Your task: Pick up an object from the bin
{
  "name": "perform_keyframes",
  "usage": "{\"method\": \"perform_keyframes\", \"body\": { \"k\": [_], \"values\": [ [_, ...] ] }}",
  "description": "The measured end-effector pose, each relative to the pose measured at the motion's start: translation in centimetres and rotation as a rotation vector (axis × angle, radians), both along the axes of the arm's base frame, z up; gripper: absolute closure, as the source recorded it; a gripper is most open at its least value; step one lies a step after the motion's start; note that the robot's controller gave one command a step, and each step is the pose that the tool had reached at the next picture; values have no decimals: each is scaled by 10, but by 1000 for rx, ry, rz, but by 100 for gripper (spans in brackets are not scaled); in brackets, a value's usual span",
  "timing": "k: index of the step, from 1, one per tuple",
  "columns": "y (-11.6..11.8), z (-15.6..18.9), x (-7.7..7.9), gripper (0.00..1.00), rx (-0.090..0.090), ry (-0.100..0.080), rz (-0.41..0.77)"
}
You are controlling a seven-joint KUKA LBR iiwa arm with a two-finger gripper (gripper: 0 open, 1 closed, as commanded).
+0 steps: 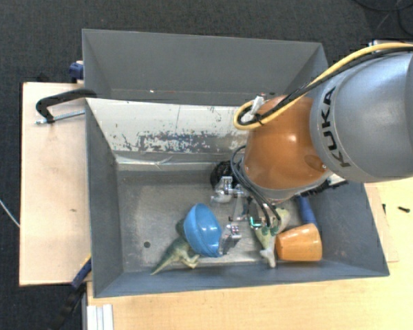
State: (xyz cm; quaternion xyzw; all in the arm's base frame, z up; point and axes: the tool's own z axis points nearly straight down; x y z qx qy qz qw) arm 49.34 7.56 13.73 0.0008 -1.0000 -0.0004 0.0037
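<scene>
My gripper [233, 227] is low in the front middle part of the bin, under the orange cover. A blue bowl lies right against its left side. Just right of the gripper lies a small green and white toy [266, 243], partly hidden by it. Beside that toy, an orange cup [299, 243] lies on its side near the front right corner. A green toy dinosaur [175, 255] lies by the front wall, left of and below the blue bowl.
A blue stick-like thing [306, 210] pokes out behind the orange cup, by the right wall. A dark round thing [219, 174] sits just behind the gripper. The arm and its cover hang over the bin's back right. The bin's left half has bare floor only behind the toy dinosaur and the blue bowl.
</scene>
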Motion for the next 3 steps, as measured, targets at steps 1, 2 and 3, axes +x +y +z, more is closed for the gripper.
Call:
{"method": "perform_keyframes", "body": {
  "k": [1, 2, 3],
  "values": [
    [68, -61, 28, 0, 0, -5, 85],
    [64, -55, 30, 100, -2, -4, 78],
    [81, 60, 28, 100, 4, -21, 94]
  ]
}}
